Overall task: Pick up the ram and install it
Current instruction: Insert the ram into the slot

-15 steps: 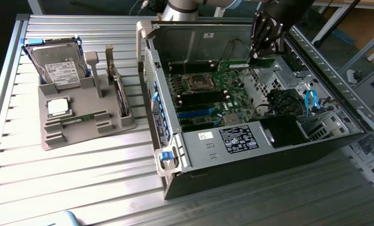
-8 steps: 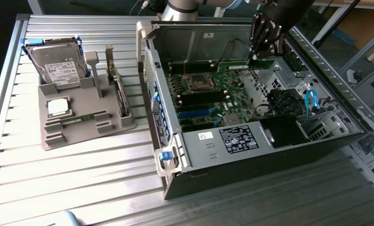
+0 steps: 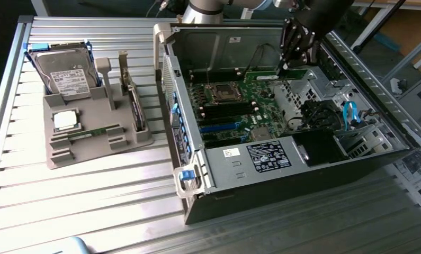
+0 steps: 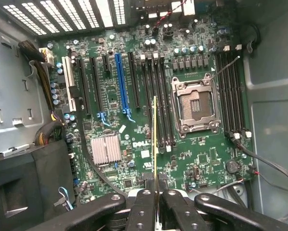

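**Open tower computer case during memory installation.** The black steel computer case [image 3: 281, 198] lies on its side on a ribbed aluminium table [image 3: 90, 211], and the matte black gripper [image 4: 157, 195] reaches into the far part of the chassis. Its two blocky fingers [image 4: 143, 209], each studded with round screw heads, are clamped together on the ram [image 4: 156, 144]. The wrist view presents the ram edge-on, as a thin yellow-green line running straight out from between them. The stick hangs over the green Dell motherboard [image 4: 202, 159]. It is lined up with the bank of long black memory slots [image 4: 164, 96] between the blue expansion slot [image 4: 120, 82] and the square, metal-framed CPU socket [image 4: 194, 103]. Whether its free edge touches a slot cannot be told. A second bank of black slots [image 4: 230, 86] runs along the other side of the socket, and a finned silver heatsink [image 4: 105, 148] sits near one end of the blue slot. At the near corner of the case is a blue plastic latch [image 3: 187, 177]. At the exterior view's left, just beside the case, a grey moulded plastic holder [image 3: 60, 156] stands on the table. At its far end a hard drive [image 3: 63, 74] with a bright metal lid and a white label is propped up. Nearer, a square silver CPU [image 3: 65, 120] lies flat, and a narrow green memory stick [image 3: 93, 133] lies in a groove beside it. A flat expansion card [image 3: 134, 106] stands on edge along the holder's right side.
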Available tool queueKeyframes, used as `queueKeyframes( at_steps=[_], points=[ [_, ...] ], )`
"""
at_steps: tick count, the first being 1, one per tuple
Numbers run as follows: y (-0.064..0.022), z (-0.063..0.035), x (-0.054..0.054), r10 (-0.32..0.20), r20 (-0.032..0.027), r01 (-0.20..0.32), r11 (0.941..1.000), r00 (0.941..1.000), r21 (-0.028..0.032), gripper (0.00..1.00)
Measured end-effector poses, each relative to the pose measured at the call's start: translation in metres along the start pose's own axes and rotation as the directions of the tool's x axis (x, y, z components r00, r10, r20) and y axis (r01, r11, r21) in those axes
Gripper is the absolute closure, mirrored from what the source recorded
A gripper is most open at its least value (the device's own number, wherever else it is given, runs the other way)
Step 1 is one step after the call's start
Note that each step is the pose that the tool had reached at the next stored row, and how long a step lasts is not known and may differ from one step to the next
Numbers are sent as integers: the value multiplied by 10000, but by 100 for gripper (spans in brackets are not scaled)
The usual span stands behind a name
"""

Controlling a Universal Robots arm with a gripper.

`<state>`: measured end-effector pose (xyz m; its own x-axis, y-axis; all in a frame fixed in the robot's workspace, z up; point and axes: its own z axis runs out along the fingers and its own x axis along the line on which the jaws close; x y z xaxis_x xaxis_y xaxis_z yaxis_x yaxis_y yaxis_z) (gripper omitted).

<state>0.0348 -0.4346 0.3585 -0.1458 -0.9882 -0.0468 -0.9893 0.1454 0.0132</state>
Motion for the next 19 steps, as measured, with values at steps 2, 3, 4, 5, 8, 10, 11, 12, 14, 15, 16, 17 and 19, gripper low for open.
queueKeyframes(
  at_steps=[2, 3, 4, 5, 8, 10, 11, 12, 14, 15, 16, 17, 19],
  points=[
    [0, 10, 0, 0, 0, 0, 10000, 10000, 0, 88],
    [0, 14, 1, 0, 1, 0, 10000, 10000, 0, 88],
    [0, 18, 1, 0, 0, 0, 10000, 10000, 0, 88],
    [0, 24, 1, 0, 0, 0, 10000, 10000, 0, 88],
    [0, 37, 2, 0, 0, 0, 10000, 10000, 0, 88],
    [-1, 48, 2, 0, 0, 0, 10000, 10000, 0, 88],
    [-1, 54, 3, 0, 0, 0, 10000, 10000, 0, 88],
    [-1, 60, 3, 0, 1, 0, 10000, 10000, 0, 88],
    [-1, 70, 3, 0, 0, 0, 10000, 10000, 0, 88],
    [-1, 75, 3, 0, 0, 0, 10000, 10000, 0, 88],
    [-1, 79, 4, 0, 0, 0, 10000, 10000, 0, 88],
    [-1, 85, 4, 0, 0, 0, 10000, 10000, 0, 88],
    [-1, 95, 4, 0, 0, 0, 10000, 10000, 0, 88]
  ],
)
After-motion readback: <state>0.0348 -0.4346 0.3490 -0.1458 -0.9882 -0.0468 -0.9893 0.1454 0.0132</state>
